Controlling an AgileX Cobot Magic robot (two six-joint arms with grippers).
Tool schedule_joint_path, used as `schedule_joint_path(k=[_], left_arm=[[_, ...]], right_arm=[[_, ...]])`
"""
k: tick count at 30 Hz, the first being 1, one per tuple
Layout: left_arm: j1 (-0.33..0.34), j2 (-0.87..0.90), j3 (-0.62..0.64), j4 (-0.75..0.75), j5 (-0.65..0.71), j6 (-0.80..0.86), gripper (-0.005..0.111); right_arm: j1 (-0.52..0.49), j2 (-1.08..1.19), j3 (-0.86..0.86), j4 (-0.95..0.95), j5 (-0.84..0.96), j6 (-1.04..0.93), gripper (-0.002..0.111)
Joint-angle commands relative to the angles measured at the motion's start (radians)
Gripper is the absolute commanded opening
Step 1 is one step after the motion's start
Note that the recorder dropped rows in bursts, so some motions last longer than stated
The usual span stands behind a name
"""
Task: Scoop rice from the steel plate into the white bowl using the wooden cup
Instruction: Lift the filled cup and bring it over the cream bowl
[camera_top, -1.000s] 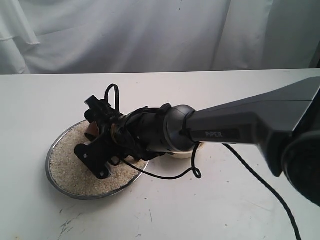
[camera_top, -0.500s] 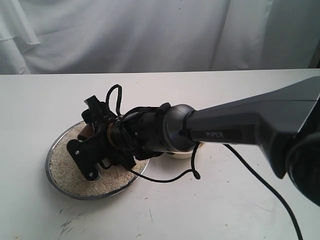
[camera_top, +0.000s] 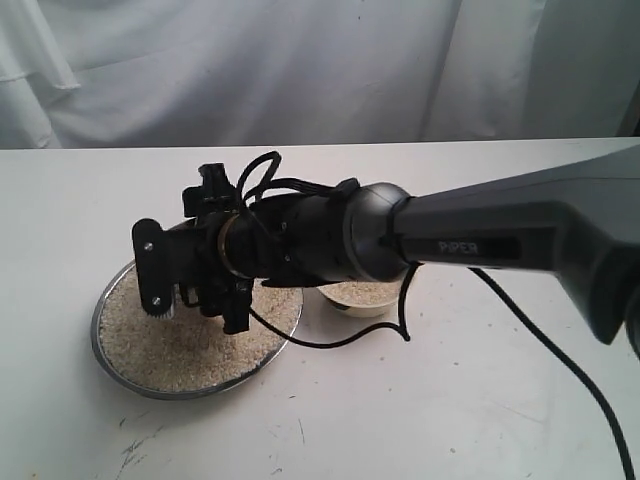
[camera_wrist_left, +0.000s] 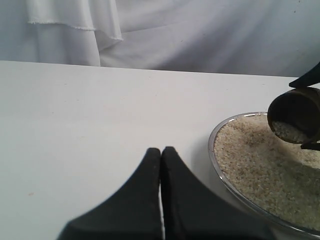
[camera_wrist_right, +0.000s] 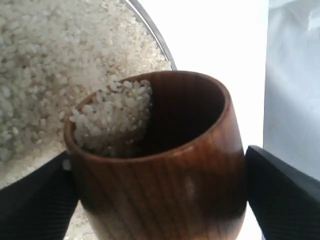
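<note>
The right pincer (camera_wrist_right: 157, 200) was seen closed on the wooden cup (camera_wrist_right: 155, 165). The jaws were set wide, one on each side of the rounded brown body. The cup was held tilted, so the scooped rice (camera_wrist_right: 112, 117) was heaped against one side of the inside and reached up to the lip there.

In the exterior view the pincer and the cup were found left of centre, raised above the steel plate (camera_top: 97, 325). The plate lay at the lower left and was covered with loose grains. The white bowl (camera_top: 362, 300) stood just right of the plate, near the middle of the frame, half hidden under the arm. Some grains could be noticed in it. The left pincer (camera_wrist_left: 161, 170) was shut on nothing, near the plate but apart from it, over the bare table (camera_top: 470, 400).

Spilling was judged to be the main danger. If the cup was tipped further or jerked on the way to the bowl, grains could be lost over the lip, onto the plate or onto the table between the two dishes. The glossy round wood was pinched at two sides only, so it could turn or slide in the jaws. Because the bowl was small, a pour begun too early could miss its rim.
</note>
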Motion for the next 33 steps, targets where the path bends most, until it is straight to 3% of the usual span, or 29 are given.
schedule_joint_path(k=[1, 6, 12, 18, 25, 33], left_arm=[[0.002, -0.004, 0.005, -0.002, -0.007, 0.0, 0.0], [0.002, -0.004, 0.005, -0.002, -0.007, 0.0, 0.0], [0.002, -0.004, 0.005, -0.002, -0.007, 0.0, 0.0], [0.002, -0.004, 0.005, -0.002, -0.007, 0.0, 0.0], [0.002, -0.004, 0.005, -0.002, -0.007, 0.0, 0.0], [0.002, -0.004, 0.005, -0.002, -0.007, 0.0, 0.0]], right_arm=[[-0.032, -0.024, -0.001, 0.15, -0.006, -0.001, 0.0], [-0.071, -0.089, -0.001, 0.367, 0.006, -0.001, 0.0], [-0.097, -0.166, 0.008, 0.38, 0.147, -0.005, 0.0], [-0.134, -0.259, 0.093, 0.46, 0.177, -0.063, 0.0], [-0.183, -0.36, 0.232, 0.335, 0.244, -0.118, 0.0], [-0.224, -0.359, 0.277, 0.209, 0.286, -0.12, 0.0]])
